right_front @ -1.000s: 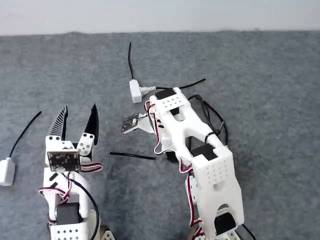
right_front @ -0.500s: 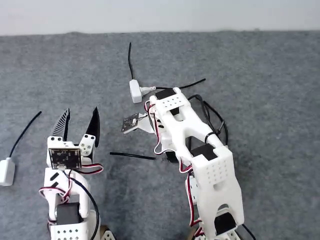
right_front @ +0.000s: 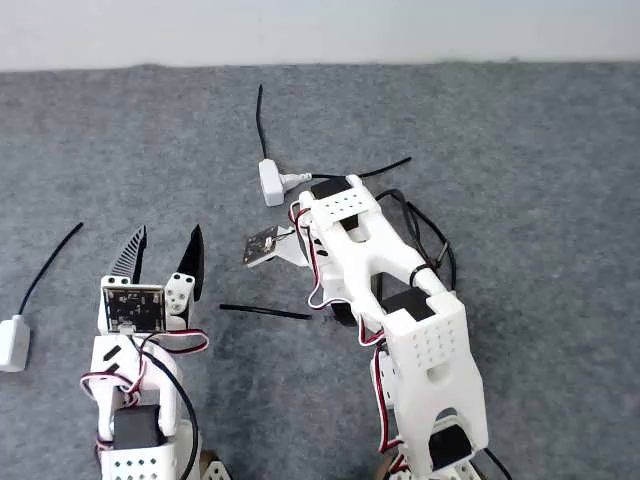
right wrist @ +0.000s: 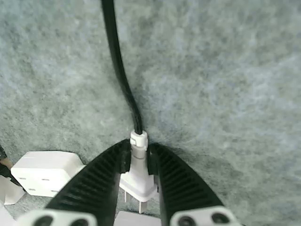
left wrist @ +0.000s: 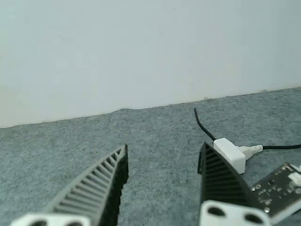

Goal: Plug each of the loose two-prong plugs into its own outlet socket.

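Note:
A white outlet socket (right_front: 270, 183) with a thin black cable lies on the grey carpet in front of the right arm (right_front: 370, 250). My right gripper (right wrist: 138, 146) is shut on a white two-prong plug (right wrist: 138, 176), held low over the carpet. Its bare prongs show beside the socket (right wrist: 44, 172). The plug (right_front: 293, 181) sits right against that socket, its black cord trailing away to the left. A second white socket (right_front: 13, 343) lies at the far left edge. My left gripper (right_front: 170, 232) stands open and empty, back from the first socket (left wrist: 229, 153) and its plug (left wrist: 249, 149).
The held plug's short black cord (right_front: 265, 312) lies between the two arms. The right arm's black wiring loops over the carpet (right_front: 430, 235) at its side. A pale wall (right_front: 320, 30) borders the far edge of the carpet.
The left arm has moved down a little with its fingers still open. The right arm and the plug have not moved.

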`<state>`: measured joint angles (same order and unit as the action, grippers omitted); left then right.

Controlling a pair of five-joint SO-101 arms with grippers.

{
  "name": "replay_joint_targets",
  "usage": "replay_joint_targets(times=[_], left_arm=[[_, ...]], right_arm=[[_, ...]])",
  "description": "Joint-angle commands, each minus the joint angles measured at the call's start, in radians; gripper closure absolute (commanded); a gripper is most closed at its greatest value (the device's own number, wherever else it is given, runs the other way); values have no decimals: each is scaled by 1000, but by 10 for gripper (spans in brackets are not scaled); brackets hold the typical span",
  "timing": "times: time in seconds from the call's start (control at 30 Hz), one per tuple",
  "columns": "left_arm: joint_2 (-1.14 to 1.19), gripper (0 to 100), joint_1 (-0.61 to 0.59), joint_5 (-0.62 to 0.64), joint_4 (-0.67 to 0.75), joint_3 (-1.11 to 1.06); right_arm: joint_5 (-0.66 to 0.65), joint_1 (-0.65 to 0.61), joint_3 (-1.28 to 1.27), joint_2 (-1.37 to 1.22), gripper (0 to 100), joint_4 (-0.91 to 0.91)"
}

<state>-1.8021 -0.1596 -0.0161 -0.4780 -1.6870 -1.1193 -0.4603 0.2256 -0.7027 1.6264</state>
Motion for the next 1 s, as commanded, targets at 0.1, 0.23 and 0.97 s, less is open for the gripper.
replay_joint_targets(times=[0.1, 0.23, 0.97], left_arm=[[-11, 765, 3, -6, -18, 5], [-11, 765, 3, -6, -18, 5], [-11, 765, 3, -6, -46, 5]], right_arm=[[12, -8, -28, -10, 990, -10], [12, -8, -28, -10, 990, -8], [126, -85, -23, 292, 990, 54]])
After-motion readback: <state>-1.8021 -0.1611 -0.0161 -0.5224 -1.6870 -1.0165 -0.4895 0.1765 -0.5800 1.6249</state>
